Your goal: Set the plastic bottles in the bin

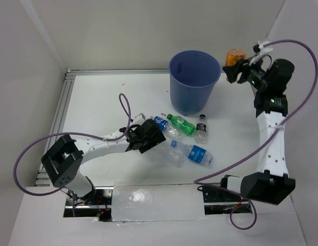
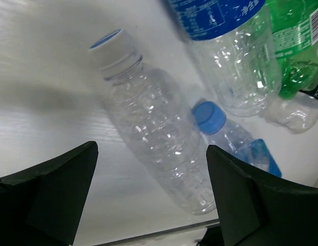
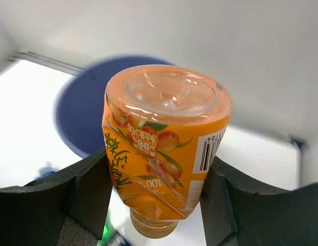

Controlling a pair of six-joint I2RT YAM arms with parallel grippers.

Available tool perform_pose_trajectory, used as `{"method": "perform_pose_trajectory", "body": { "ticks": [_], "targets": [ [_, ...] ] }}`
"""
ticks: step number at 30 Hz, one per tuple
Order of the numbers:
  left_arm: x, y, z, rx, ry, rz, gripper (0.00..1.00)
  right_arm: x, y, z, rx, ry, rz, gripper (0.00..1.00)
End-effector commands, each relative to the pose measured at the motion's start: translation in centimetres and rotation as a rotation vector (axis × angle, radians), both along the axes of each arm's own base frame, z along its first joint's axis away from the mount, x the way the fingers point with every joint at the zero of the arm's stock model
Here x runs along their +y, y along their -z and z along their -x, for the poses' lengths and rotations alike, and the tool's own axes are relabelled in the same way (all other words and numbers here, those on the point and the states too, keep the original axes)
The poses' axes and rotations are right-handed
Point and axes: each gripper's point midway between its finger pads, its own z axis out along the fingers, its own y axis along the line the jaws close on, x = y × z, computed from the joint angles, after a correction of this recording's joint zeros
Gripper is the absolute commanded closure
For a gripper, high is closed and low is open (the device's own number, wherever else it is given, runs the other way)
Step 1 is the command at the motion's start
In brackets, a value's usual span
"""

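At the near edge, the left arm base [image 1: 79, 195] and the right arm base [image 1: 225, 185] are sitting bolted to the white table [image 1: 97, 102].

Just beyond them the left gripper [image 1: 148, 136] is hovering with its jaws spread wide and holding nothing. In its wrist view it is straddling a clear bottle [image 2: 148, 138], ribbed and crinkled, thin-walled, with a pale blue-topped cap. I cannot tell whether it is touching it.

Around that one more bottles are lying on their sides, close together:
- a blue-labelled bottle [image 1: 195, 152]
- a glossy green bottle [image 1: 182, 125]
- a small black-capped bottle [image 1: 201, 128], nearest the bin

Behind them the bin [image 1: 192, 92], a smooth blue bucket narrowing toward its base, is standing upright with its mouth open.

Farthest off, the right gripper [image 1: 240, 69] is clamping the orange bottle [image 1: 235, 55] by its sides. The moulded base is pointing at the wrist camera, the neck is pointing away, and the printed sleeve is dented under the black fingers. The bottle is hanging in the air just beside the bin's right rim, not yet over the mouth.

The step in hand looks like the drop of this bottle. The next move is probably calling for a short carry leftward until the bottle is hanging above the opening, then a release. The left arm seems to be lining up the next pick and would need to come down and close squarely across the slippery body.
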Motion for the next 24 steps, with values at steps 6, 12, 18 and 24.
{"method": "perform_pose_trajectory", "body": {
  "ticks": [6, 12, 18, 24],
  "targets": [
    [-2.7, 1.3, -2.7, 0.022, -0.018, 0.059, 0.00, 10.1, 0.9, -7.8, 0.054, -0.305, -0.038, 0.65],
    [-2.0, 3.9, -2.3, 0.071, -0.036, -0.002, 0.00, 11.5, 2.9, -9.5, 0.129, -0.337, -0.040, 0.00],
    [-1.8, 5.4, -1.9, 0.082, -0.021, -0.039, 0.13, 12.2, 4.8, -1.1, 0.187, -0.533, 0.112, 0.03],
    [-2.7, 1.4, -0.5, -0.059, 0.114, -0.066, 0.72, 12.7, 15.3, 9.7, 0.410, -0.677, 0.270, 0.33]
  ]
}}
